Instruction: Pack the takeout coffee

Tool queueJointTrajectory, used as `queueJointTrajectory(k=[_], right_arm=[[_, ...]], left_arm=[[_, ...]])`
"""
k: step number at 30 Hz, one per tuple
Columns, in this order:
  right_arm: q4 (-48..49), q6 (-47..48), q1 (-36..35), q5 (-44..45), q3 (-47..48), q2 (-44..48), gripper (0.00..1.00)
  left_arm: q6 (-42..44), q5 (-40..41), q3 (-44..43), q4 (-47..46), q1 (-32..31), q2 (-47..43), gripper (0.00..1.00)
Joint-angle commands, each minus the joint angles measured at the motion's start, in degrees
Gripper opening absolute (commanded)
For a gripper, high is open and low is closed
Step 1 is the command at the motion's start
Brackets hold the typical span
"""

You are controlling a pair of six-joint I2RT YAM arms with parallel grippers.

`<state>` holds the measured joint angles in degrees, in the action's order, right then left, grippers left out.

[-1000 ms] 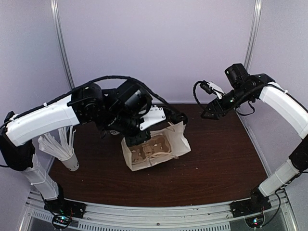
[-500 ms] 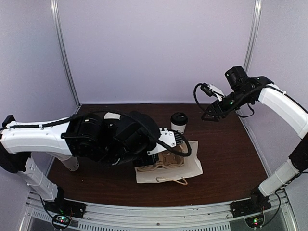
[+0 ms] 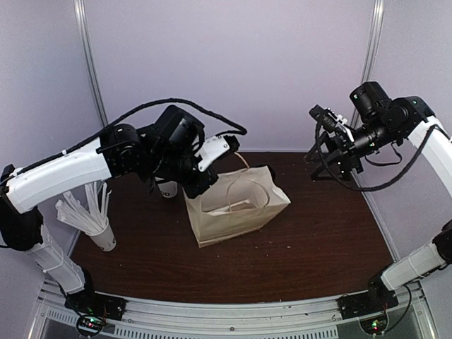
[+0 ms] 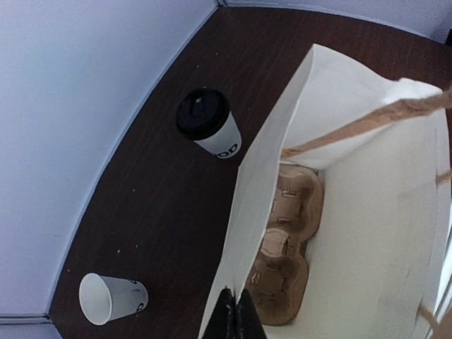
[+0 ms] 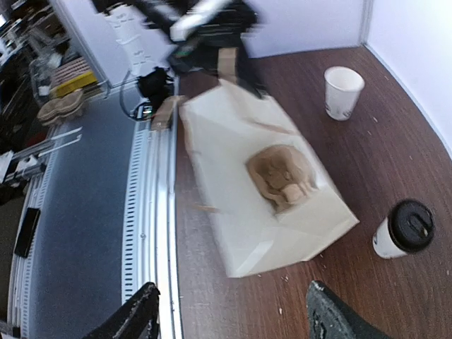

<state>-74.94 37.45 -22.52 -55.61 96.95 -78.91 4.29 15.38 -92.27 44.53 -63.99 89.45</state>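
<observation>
- Left gripper [image 4: 235, 316]: jaws were pinched fully together on the top rim of the white paper bag [image 4: 367, 212]. Nothing else was gripped.
- The bag was held leaning on the dark table [image 3: 318, 240], with its mouth open just ahead of the left gripper. A brown paper handle [image 4: 367, 119] was stretched across the mouth.
- A brown moulded-pulp cup carrier [image 4: 286, 265] was seen lying on the bag's floor, ahead of and below the left gripper, inside the pinched wall.
- Takeout coffee [image 4: 210, 127]: found upright on the table outside the bag, with its black lid [image 4: 203, 113] fitted. It was placed ahead of the left gripper, toward the pale wall [image 4: 85, 106], just beside the bag's outer face. It was touched by neither gripper.
- Right gripper [image 5: 233, 287]: jaws were spread wide with nothing between them. It was held up in the air, well apart from the bag and the coffee.
- In the right wrist view, the coffee was seen below and ahead of the right gripper, near the bag's corner.
- An open-topped white paper cup [image 4: 113, 298] with dark print was located near the left gripper, on the same wall side as the coffee.
- A white cup of wrapped straws [image 3: 99, 229] was located well behind the left gripper, back toward its arm's base.
</observation>
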Motion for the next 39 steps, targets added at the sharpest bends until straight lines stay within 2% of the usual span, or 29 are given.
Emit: queueJointTrajectory(k=[1, 6, 8, 11, 14, 16, 18, 20, 25, 27, 30, 35, 39], right_arm=[[-6.9, 6.0, -7.9, -5.4, 1.5, 0.7, 0.74], [3.9, -4.5, -15.4, 6.9, 1.5, -3.7, 0.75], [6.3, -6.5, -15.9, 10.9, 3.4, -6.7, 0.75], [8.6, -8.4, -16.0, 11.5, 6.4, -10.5, 0.74], [12.0, -10.9, -16.2, 9.6, 8.1, -12.8, 0.72], [13.2, -11.6, -16.5, 8.5, 9.3, -14.3, 0.66], [13.8, -12.0, -17.0, 7.7, 11.0, -16.1, 0.54], [14.6, -12.9, -17.1, 7.0, 12.3, -17.3, 0.34], [14.5, -13.3, -17.9, 6.2, 14.0, -18.1, 0.07], [14.5, -13.3, -18.1, 6.3, 14.3, -17.8, 0.0], [14.8, -13.1, -18.2, 6.7, 15.2, -16.8, 0.0], [15.1, -13.1, -18.1, 8.6, 19.0, -14.8, 0.0], [13.0, -12.6, -18.1, 10.9, 26.7, -14.1, 0.0]], left_arm=[[-6.7, -20.4, 1.1, -3.3, 7.4, -0.7, 0.0], [-8.3, -25.9, 0.3, -5.4, 10.9, 1.2, 0.0], [-8.4, -25.8, -0.5, -5.5, 11.6, 1.6, 0.08], [-8.9, -25.6, -1.6, -5.6, 13.2, 2.4, 0.25], [-9.4, -25.3, -1.0, -7.4, 14.5, 1.9, 0.27], [-9.7, -25.0, -0.2, -9.4, 15.1, 1.4, 0.27], [-10.1, -24.0, 0.5, -11.3, 15.6, 0.6, 0.26], [-10.1, -23.3, 1.3, -13.5, 15.9, -0.4, 0.26], [-10.1, -22.0, 2.0, -18.5, 16.7, -2.6, 0.25], [-10.8, -22.5, 1.4, -19.7, 17.6, -2.7, 0.21], [-12.4, -26.7, 0.2, -21.3, 19.6, -1.7, 0.0], [-13.2, -31.2, -4.9, -21.5, 20.4, 0.7, 0.0], [-14.8, -34.6, -11.7, -20.2, 20.4, 3.2, 0.0]])
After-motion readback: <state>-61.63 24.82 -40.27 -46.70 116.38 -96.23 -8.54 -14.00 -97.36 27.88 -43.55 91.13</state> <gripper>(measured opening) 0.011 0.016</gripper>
